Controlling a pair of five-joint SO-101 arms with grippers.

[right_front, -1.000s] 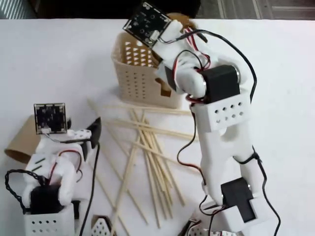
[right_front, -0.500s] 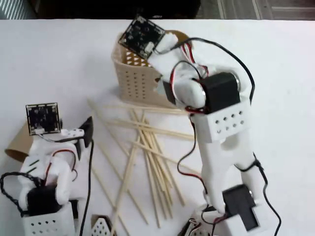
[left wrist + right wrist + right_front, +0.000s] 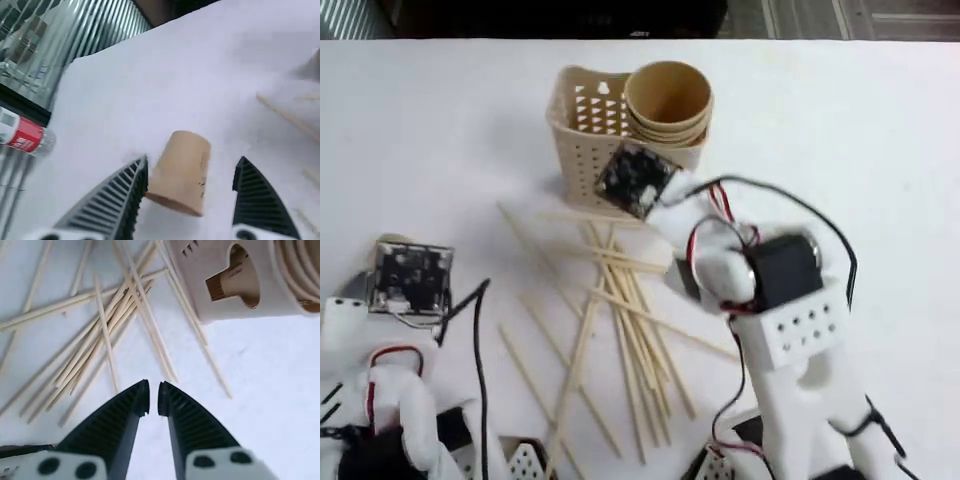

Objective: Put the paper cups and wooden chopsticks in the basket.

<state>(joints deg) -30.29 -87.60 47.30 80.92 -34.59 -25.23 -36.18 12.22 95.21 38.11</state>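
Cups: stack (image 3: 667, 100) in basket (image 3: 582, 150), far centre; 1 cup (image 3: 180, 170) on its side, left worktop (image 3: 840, 120). Chopsticks (image 3: 620, 330): scattered mid-worktop. Left claw (image 3: 192, 161): wide open, empty, straddling the lone cup. Right claw (image 3: 153, 397): all but closed, empty, beside chopsticks. Step, judged: lone-cup pickup; next, lower and close.

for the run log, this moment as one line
left gripper: open, facing lying paper cup | right gripper: shut, empty, near chopsticks | basket: stacked cups inside
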